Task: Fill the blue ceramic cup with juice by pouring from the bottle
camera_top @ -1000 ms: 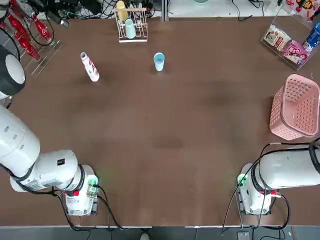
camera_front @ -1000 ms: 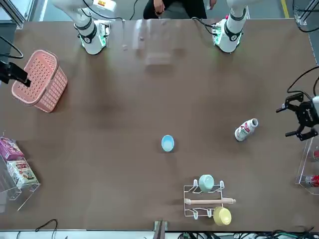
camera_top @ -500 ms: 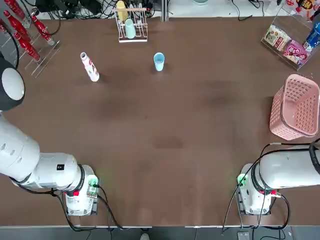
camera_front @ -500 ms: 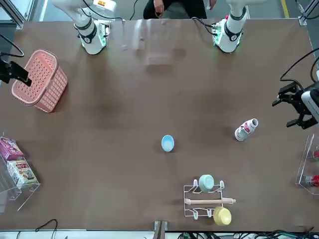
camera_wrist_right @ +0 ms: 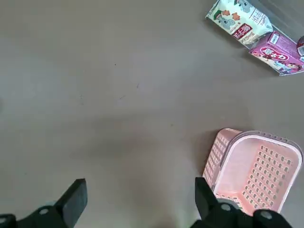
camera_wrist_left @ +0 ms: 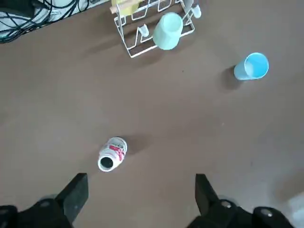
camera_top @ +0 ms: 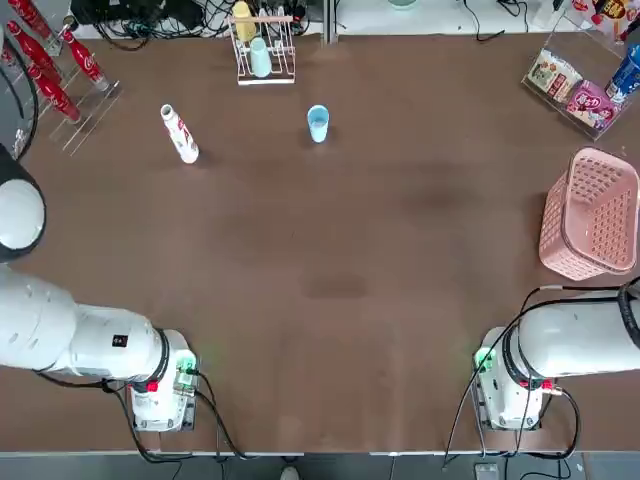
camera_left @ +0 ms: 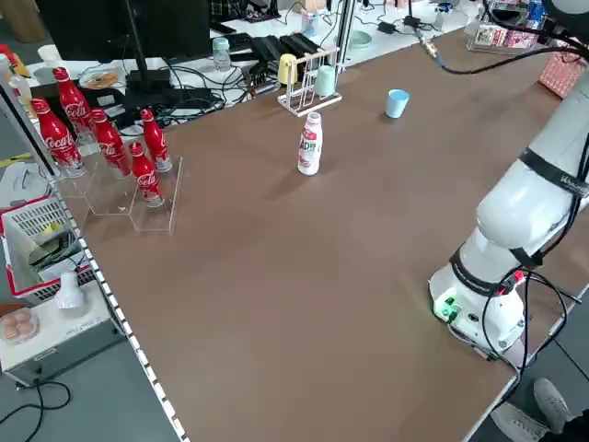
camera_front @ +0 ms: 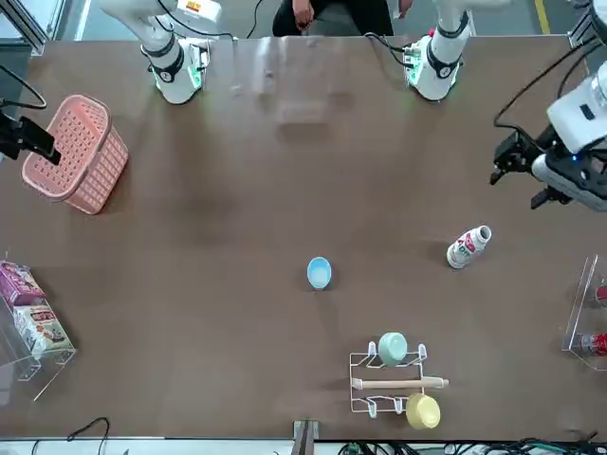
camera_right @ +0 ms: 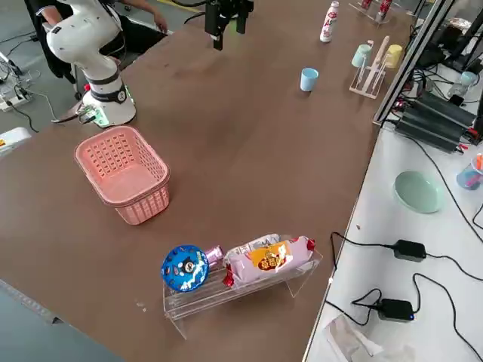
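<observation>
The left gripper hangs above the bench with its jaws spread wide and nothing between them; in the left wrist view the bottle shows on the bench below, clear of both fingers. In the front view this gripper hovers over the robot's left part of the bench, nearer the arms' bases than the bottle. The right gripper also has its jaws apart and empty, held over bare bench beside the pink basket near the right edge.

The bottle stands upright toward the far left part of the bench. The blue ceramic cup stands upright well apart from it, near the middle of the far edge. Just behind the cup, at the far edge, a white wire rack carries a mint-green cup and a yellow cup. Red cola bottles stand in a clear holder at the far left corner, and snack packets lie in a clear tray at the far right corner.
</observation>
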